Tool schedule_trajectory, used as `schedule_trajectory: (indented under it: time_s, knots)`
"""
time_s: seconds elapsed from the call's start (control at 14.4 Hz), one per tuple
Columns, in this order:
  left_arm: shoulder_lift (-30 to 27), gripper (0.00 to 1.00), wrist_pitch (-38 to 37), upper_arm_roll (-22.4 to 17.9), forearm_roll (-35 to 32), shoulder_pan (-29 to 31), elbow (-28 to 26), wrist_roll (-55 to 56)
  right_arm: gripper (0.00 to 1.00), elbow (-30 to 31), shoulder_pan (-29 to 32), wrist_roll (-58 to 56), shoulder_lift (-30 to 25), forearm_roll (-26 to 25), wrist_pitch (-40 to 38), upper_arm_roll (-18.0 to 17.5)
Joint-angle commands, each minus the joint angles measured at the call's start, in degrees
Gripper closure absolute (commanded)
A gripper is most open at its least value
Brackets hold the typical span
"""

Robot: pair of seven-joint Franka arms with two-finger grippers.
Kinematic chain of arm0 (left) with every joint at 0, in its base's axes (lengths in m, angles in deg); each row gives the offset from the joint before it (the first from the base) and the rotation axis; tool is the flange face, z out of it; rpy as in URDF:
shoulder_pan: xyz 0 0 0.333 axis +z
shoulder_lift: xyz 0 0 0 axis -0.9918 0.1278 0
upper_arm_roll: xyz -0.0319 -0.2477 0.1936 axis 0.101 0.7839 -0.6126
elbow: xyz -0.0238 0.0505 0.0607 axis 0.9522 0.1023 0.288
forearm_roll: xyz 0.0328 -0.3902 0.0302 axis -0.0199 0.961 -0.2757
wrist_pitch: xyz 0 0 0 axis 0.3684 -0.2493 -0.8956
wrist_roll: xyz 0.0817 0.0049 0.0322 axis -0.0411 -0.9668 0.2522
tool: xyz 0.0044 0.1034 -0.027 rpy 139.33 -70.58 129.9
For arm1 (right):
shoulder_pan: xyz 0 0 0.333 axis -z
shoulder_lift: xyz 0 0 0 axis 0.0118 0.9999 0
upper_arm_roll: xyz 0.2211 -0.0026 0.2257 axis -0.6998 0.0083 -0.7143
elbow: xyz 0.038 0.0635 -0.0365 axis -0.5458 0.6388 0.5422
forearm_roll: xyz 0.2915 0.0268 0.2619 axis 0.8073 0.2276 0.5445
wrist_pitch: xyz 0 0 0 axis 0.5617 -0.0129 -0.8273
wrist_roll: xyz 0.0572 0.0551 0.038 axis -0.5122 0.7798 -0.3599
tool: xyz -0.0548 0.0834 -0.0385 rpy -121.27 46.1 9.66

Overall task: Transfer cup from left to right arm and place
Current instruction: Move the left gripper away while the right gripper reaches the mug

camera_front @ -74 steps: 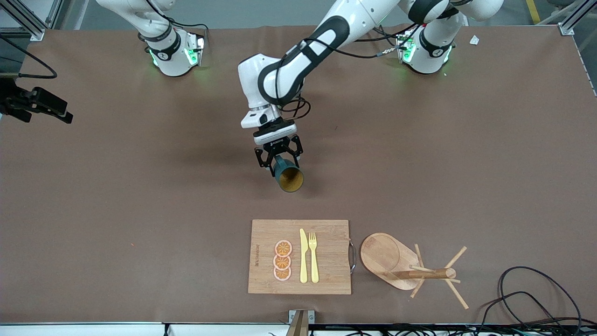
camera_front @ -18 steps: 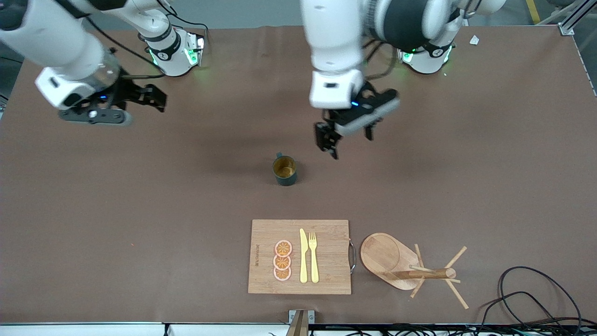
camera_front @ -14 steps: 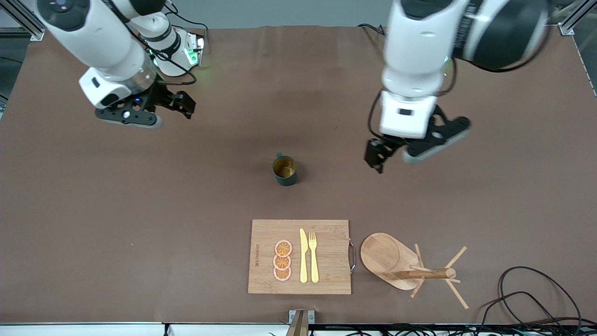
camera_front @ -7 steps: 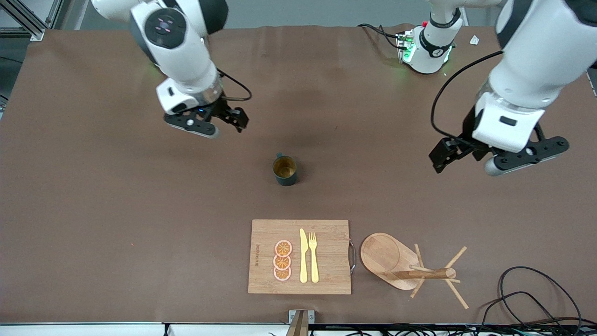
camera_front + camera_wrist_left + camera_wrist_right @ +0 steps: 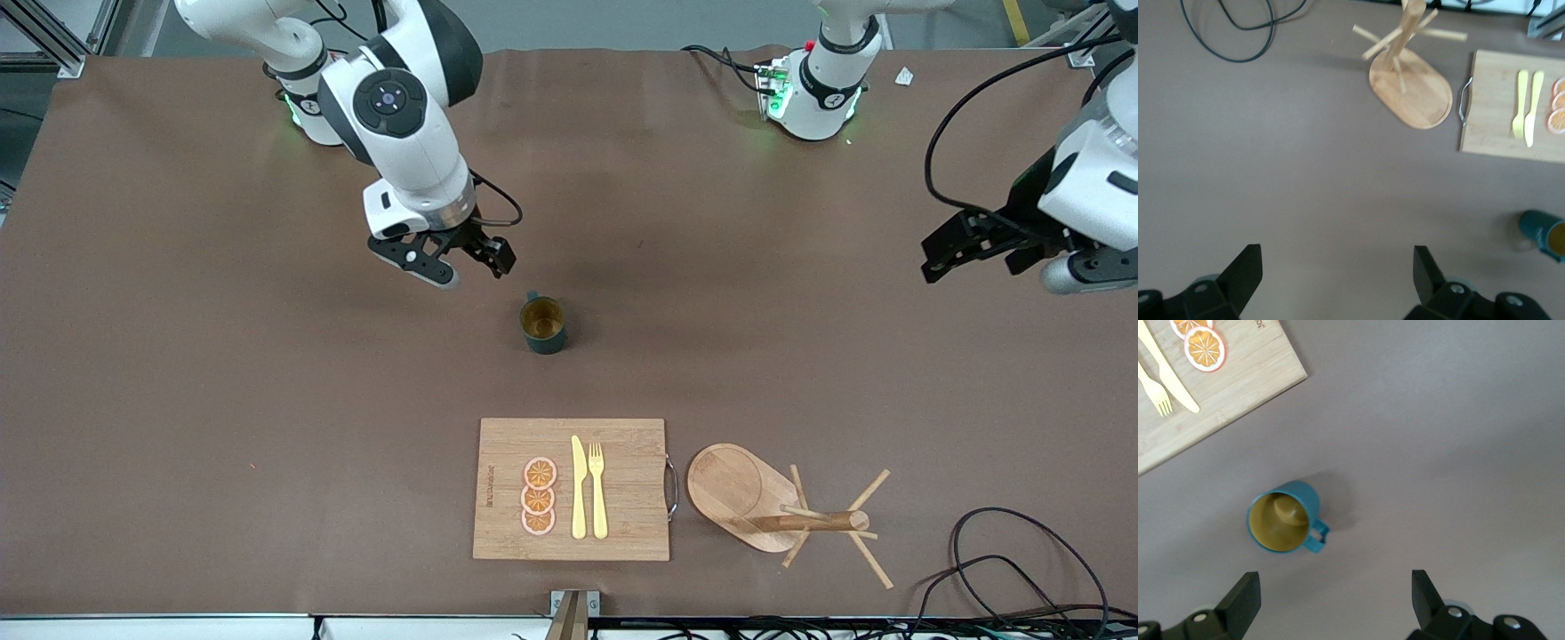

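The dark teal cup (image 5: 542, 324) with an amber inside stands upright on the brown table, mid-table, with nothing holding it. My right gripper (image 5: 487, 253) is open and empty, over the table just beside the cup toward the right arm's end. The right wrist view shows the cup (image 5: 1285, 520), handle included, ahead of my open right gripper (image 5: 1335, 590). My left gripper (image 5: 944, 258) is open and empty, over the table at the left arm's end. The left wrist view shows my open left gripper (image 5: 1337, 267) and the cup (image 5: 1545, 233) at the picture's edge.
A bamboo cutting board (image 5: 622, 516) lies nearer the front camera than the cup, with orange slices (image 5: 539, 496), a yellow knife (image 5: 579, 489) and a fork (image 5: 597, 489). A wooden mug tree (image 5: 747, 489) is beside it. Black cables (image 5: 1005, 551) lie near the front corner.
The left gripper let go of the cup, which now stands upright, and has swung away to its end of the table. The right gripper has moved in beside the cup.
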Motion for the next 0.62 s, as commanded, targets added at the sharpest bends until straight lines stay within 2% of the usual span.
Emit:
schedule_trajectory:
  time_s: [0.0,0.35,0.56]
  knots:
    - [-3.7,0.0,-1.9,-0.2,0.9,1.9,-4.0,-5.1,0.0,-5.6,-1.2,3.2,5.3,0.5,0.7,0.4]
    - [-7.9,0.0,-1.8,-0.2,3.5,5.6,-9.8,-7.5,0.0,-13.1,-3.7,9.2,12.1,0.0,0.7,0.5]
    - [-9.8,0.0,-1.8,-0.2,3.6,5.9,-12.1,-8.2,0.0,-14.3,-4.6,9.8,14.0,-0.5,0.8,0.5]
